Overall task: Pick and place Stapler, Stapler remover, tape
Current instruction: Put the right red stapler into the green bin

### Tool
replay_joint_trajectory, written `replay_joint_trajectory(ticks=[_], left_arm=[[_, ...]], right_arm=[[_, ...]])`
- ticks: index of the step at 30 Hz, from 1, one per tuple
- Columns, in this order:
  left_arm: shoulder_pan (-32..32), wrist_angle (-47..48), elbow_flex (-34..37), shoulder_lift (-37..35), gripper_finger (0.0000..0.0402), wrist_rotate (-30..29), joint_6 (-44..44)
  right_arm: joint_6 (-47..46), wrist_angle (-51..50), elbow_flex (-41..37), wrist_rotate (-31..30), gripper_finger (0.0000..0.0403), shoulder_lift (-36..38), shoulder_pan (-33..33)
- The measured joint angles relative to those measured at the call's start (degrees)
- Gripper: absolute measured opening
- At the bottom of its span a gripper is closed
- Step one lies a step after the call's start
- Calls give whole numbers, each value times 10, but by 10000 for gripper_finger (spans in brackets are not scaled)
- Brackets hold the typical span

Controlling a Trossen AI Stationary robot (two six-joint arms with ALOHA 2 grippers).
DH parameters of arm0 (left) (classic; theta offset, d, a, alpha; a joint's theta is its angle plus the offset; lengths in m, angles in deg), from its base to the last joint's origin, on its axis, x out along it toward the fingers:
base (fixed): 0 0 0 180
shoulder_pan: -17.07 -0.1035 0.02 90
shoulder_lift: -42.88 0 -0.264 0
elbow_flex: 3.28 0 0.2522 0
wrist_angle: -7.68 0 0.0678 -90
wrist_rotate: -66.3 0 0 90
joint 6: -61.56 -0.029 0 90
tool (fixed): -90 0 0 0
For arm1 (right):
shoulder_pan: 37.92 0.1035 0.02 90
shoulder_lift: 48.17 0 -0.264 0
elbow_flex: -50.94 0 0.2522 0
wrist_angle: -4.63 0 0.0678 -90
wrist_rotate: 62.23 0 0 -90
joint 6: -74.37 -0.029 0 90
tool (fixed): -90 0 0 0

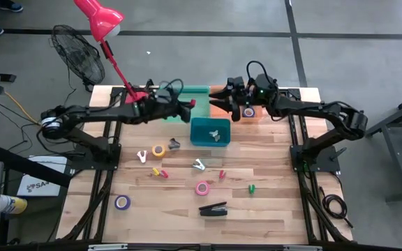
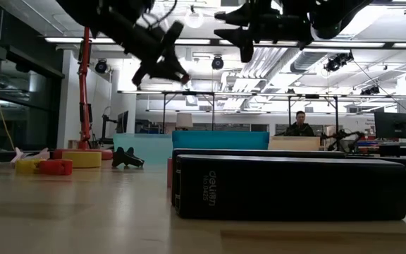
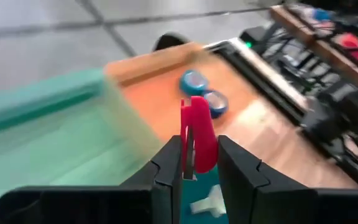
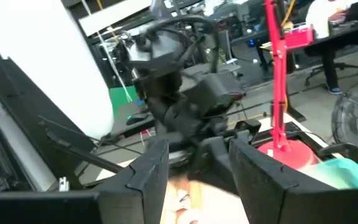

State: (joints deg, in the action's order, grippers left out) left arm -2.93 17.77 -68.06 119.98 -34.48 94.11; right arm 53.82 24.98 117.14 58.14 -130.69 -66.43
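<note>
The stapler (image 1: 213, 208) lies flat on the wooden table (image 1: 278, 209) near the front edge, and in my low view it fills the foreground as a long black bar (image 2: 291, 187). Tape rolls are scattered around it: a pink roll (image 1: 202, 187) just behind the stapler, a purple roll (image 1: 122, 202) off toward the left arm's side, and a yellow roll (image 1: 158, 150) farther back. Two blue rolls (image 3: 202, 93) sit in the orange tray (image 3: 166, 81) at the back of the table.

My left gripper (image 3: 194, 163) is raised over the back of the table, at the inner edge of the green tray (image 1: 194, 93) and just behind the teal bin (image 1: 210, 131). Its fingers are clamped on a small red staple remover (image 3: 197, 134), which stands upright between them. A white staple remover (image 1: 142, 156) and a dark one (image 1: 174, 143) rest on the table beside the yellow roll, and another pale one (image 1: 199, 164) lies in front of the teal bin.

My right gripper (image 4: 199, 163) hovers above the orange tray, with its fingers spread and nothing between them. A red desk lamp (image 1: 100, 17) stands at the back left corner.
</note>
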Motion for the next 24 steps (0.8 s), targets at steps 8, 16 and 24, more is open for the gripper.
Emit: replay_joint_trajectory(ticks=[8, 16, 24], left_arm=[[-121, 59, 1, 1, 70, 123, 64], [-210, 34, 1, 65, 70, 263, 104], [-280, -44, 2, 151, 70, 360, 186]], right_arm=[[8, -32, 0, 0, 161, 0, -11], [20, -43, 0, 0, 161, 0, -12], [26, -59, 0, 0, 161, 0, -12]])
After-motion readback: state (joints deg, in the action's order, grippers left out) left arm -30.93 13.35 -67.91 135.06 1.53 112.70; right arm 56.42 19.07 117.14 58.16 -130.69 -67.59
